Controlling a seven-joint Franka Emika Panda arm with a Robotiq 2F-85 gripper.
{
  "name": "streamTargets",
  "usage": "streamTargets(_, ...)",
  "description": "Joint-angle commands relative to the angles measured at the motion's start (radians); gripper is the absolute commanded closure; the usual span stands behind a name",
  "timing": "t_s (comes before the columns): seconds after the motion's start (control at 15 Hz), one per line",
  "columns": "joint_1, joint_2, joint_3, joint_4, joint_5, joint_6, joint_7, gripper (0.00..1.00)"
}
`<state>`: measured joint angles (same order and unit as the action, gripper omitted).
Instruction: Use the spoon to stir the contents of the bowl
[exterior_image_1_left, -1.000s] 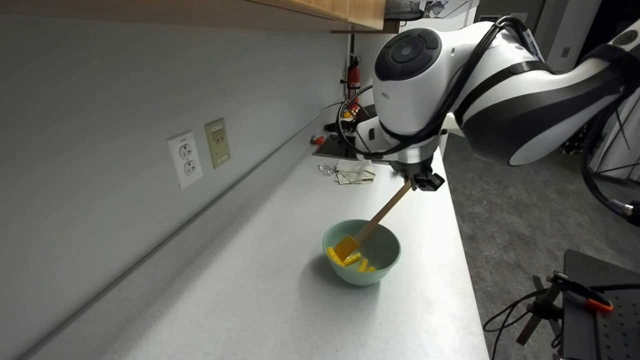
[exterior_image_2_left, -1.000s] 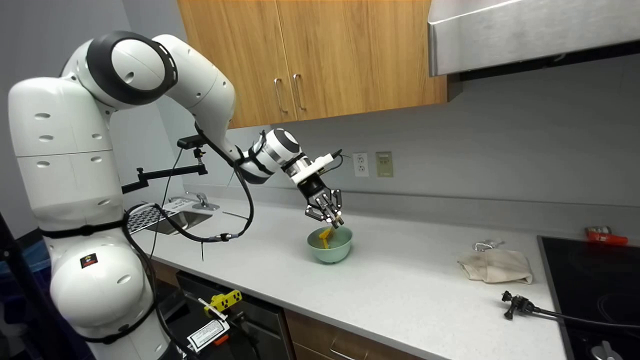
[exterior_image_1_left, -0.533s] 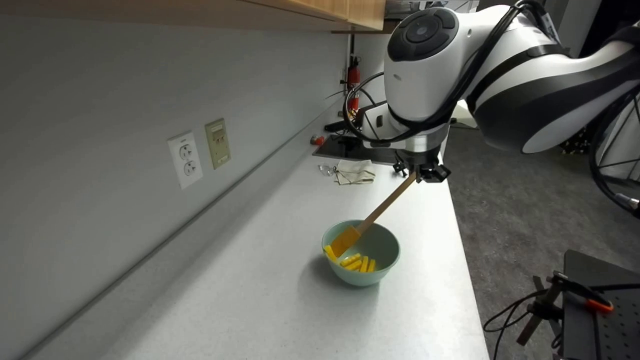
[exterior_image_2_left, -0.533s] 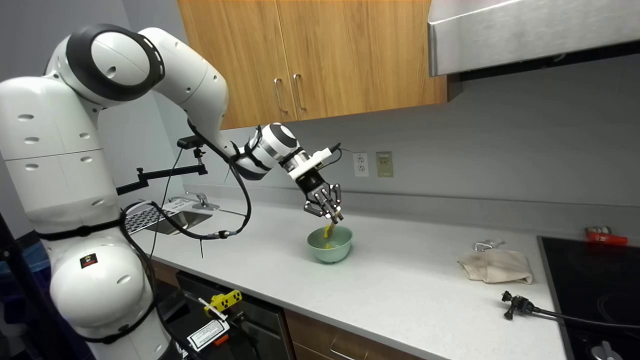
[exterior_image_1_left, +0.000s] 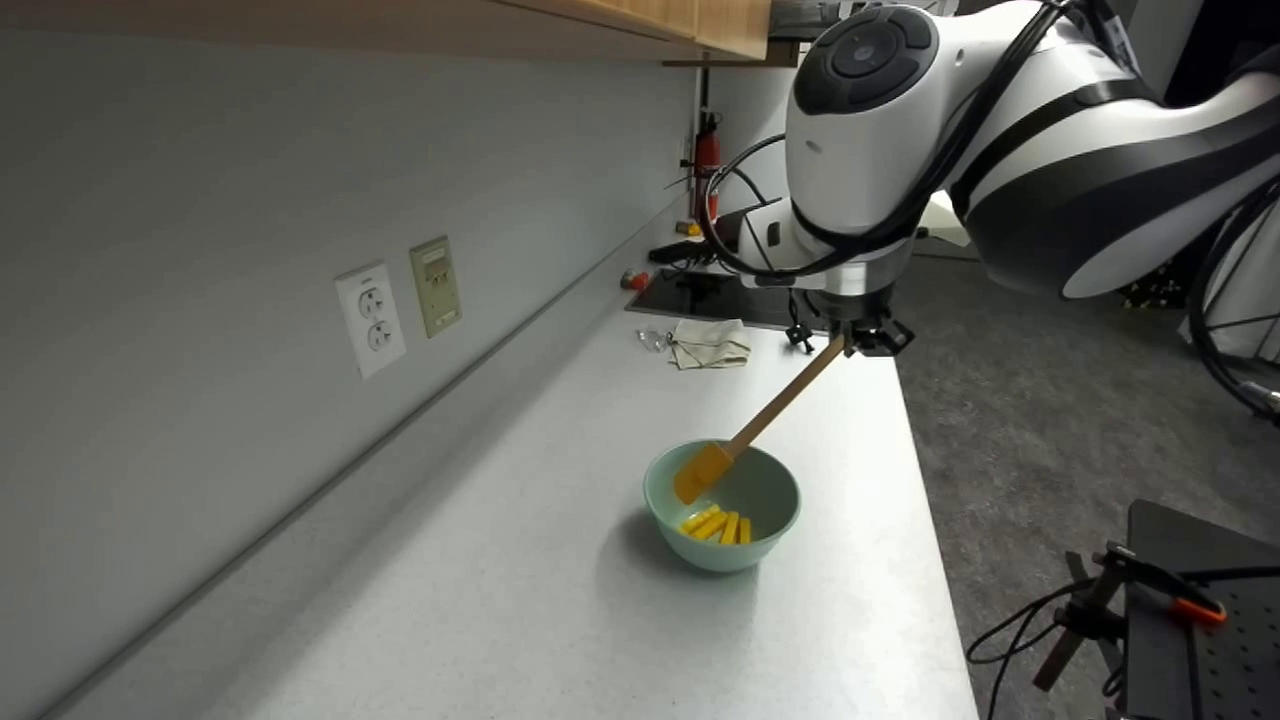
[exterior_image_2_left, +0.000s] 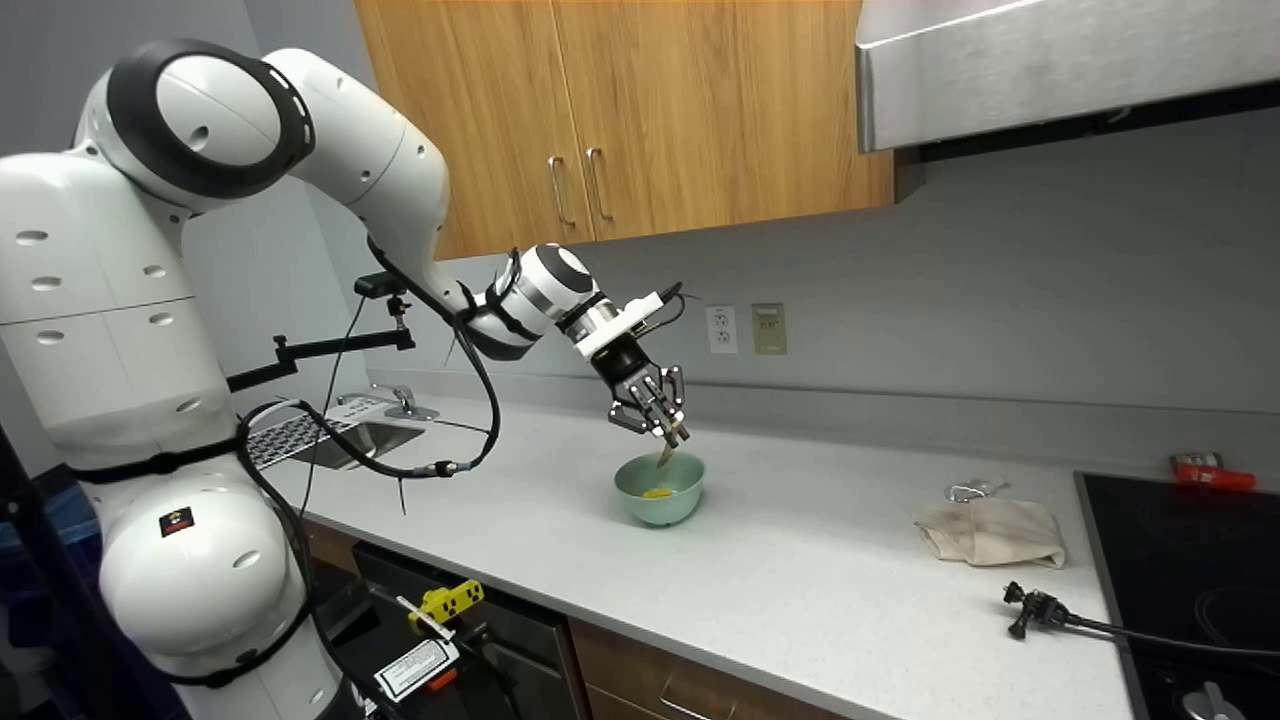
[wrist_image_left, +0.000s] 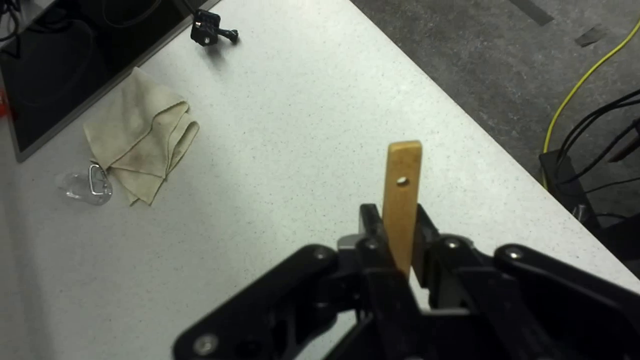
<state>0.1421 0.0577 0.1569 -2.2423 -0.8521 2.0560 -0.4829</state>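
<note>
One spoon (exterior_image_1_left: 765, 418), tilted: hand (wrist_image_left: 398, 227) pinches its handle (wrist_image_left: 401, 205) near the holed end | orange blade (exterior_image_1_left: 703, 472) over the bowl (exterior_image_1_left: 768, 505), above and apart from the yellow pieces (exterior_image_1_left: 730, 528) inside | bowl upright on the bench (exterior_image_1_left: 500, 600); folded cloth (exterior_image_1_left: 710, 343) well apart.

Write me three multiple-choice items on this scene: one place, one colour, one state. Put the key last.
1. Where does the folded cloth lie?
A. In the sink
B. On the counter, between bowl and cooktop
C. On the floor

2. What colour are the pieces in the bowl?
A. Blue
B. Red
C. Yellow

3. How does the gripper stand?
A. Shut on the spoon
B. Open, holding nothing
C. Shut on the cloth

Key:
1 B: an exterior view shows it lying between them.
2 C: an exterior view shows yellow pieces inside.
3 A: the wrist view shows the handle pinched between the fingers.
</note>
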Motion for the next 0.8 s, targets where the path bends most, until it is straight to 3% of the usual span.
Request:
streamTargets(0.0, -0.007, -0.002, -0.011, -0.009, -0.039, -0.011, -0.012, 0.96)
streamTargets(0.73, 0.0, 0.113, -0.006, 0.039, -0.039, -0.015, -0.001, 0.96)
